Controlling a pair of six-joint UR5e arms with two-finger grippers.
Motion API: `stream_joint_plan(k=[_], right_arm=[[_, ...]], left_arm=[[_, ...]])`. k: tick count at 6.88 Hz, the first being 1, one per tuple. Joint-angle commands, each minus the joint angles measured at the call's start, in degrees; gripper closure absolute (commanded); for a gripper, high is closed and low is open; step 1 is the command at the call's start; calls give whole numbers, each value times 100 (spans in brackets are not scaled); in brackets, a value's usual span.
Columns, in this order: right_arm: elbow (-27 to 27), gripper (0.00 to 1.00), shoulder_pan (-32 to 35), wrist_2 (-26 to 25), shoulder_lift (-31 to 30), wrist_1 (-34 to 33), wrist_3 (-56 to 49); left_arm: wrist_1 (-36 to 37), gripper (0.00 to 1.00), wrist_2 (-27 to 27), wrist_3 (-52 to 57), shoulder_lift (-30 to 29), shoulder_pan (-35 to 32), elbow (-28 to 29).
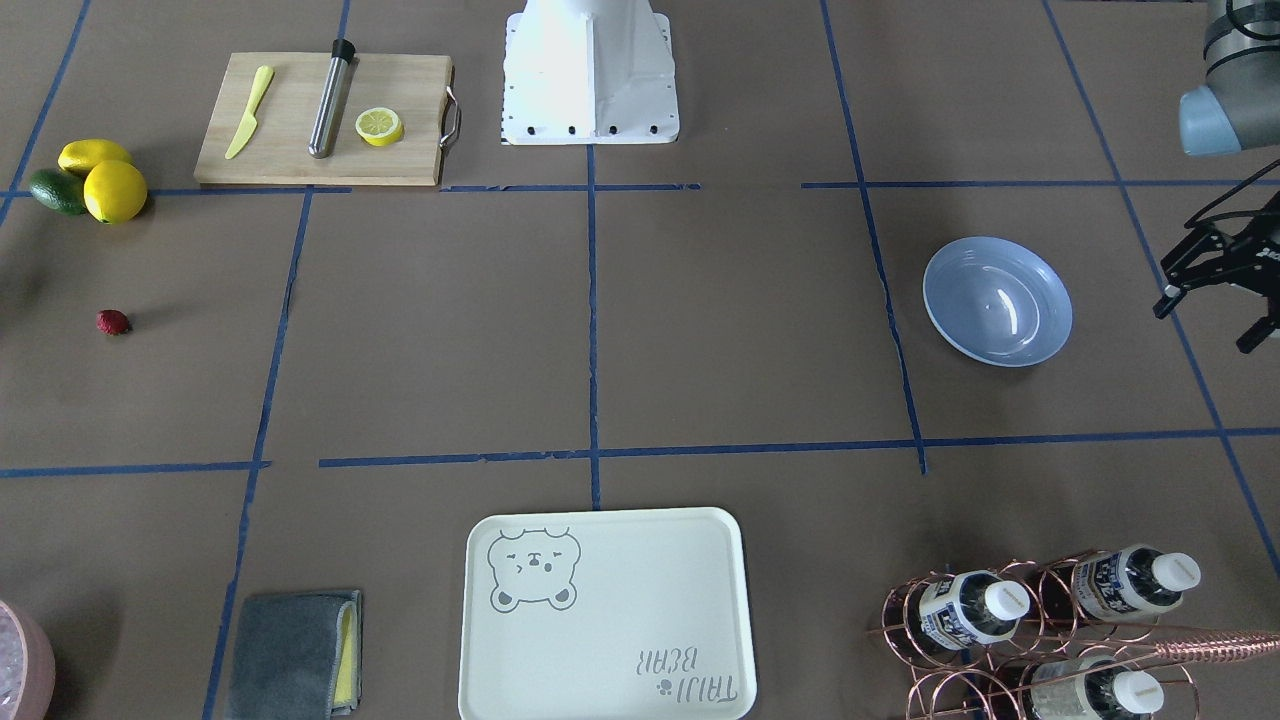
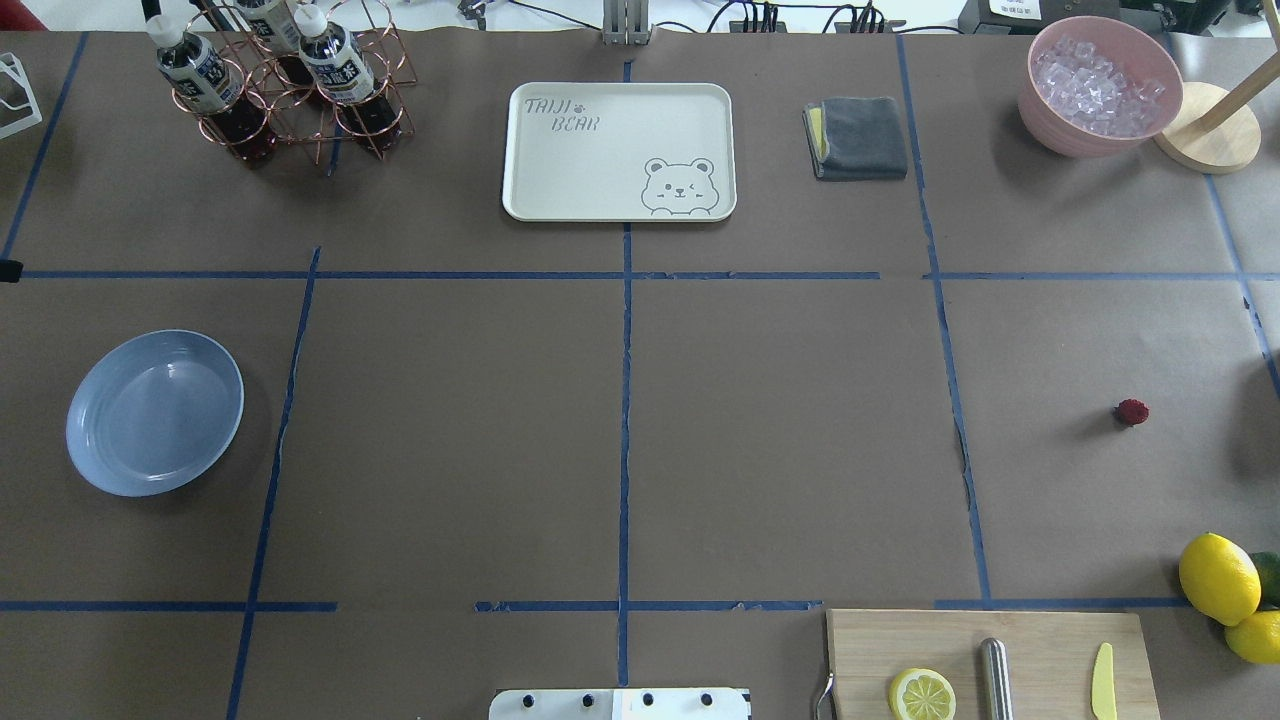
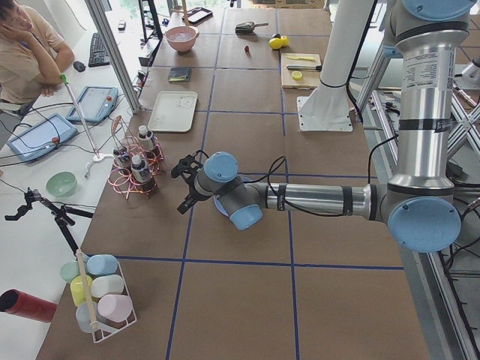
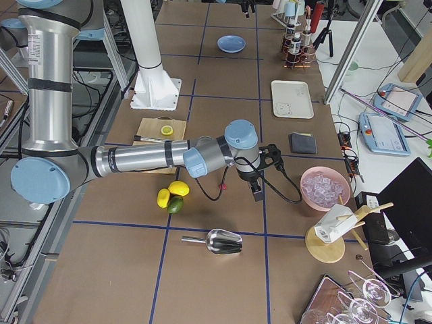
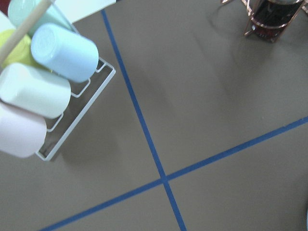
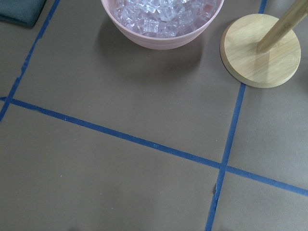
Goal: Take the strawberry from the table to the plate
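1. Strawberry [image 1: 112, 321] first: I see it lying by itself on the brown-paper desk [image 2: 780, 400], far out on the robot's right side.
2. Nearest to it are two lemons [image 1: 115, 190] and an avocado [image 1: 57, 190], bunched together closer to the robot's base. The berry sits apart from them.
3. The plate [image 1: 997, 300] rests flat on the robot's left side, well apart from the berry, with most of the desk's width between them.
4. My left gripper [image 1: 1205, 325] hangs above the desk just beyond the plate's outer side, its fingers spread and holding nothing.
5. My right gripper [image 4: 257, 196] shows only in the right side camera. It points down over the desk between the lemons and a pink bowl of ice [image 6: 161, 19], and from there I cannot tell whether its fingers are spread or pressed together.
6. The right wrist camera looks down on that bowl and a round wooden base [image 6: 262, 50] just beside it. The left wrist camera shows pastel cups [image 5: 62, 53] lying on their sides.
7. Near the robot's base a cutting board [image 1: 290, 150] carries a yellow knife [image 1: 248, 112], a metal tube [image 1: 330, 100] and a half lemon [image 1: 379, 126].
8. Along the far edge lie a bear-print tray [image 1: 620, 600], a grey cloth [image 1: 290, 650] and capped bottles [image 1: 965, 605].
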Motion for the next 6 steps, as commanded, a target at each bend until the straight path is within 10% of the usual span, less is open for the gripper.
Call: stream_joint_plan(k=[1, 4, 6], right_arm=[[-4, 0, 0, -2, 6, 0, 9], [-56, 0, 0, 6, 6, 0, 9], [-48, 0, 0, 6, -3, 0, 9]], left_arm=[[-805, 0, 435, -754, 381, 653, 92], [-1346, 39, 928, -1848, 524, 1339, 645], [-1523, 43, 1018, -2230, 524, 1701, 646]])
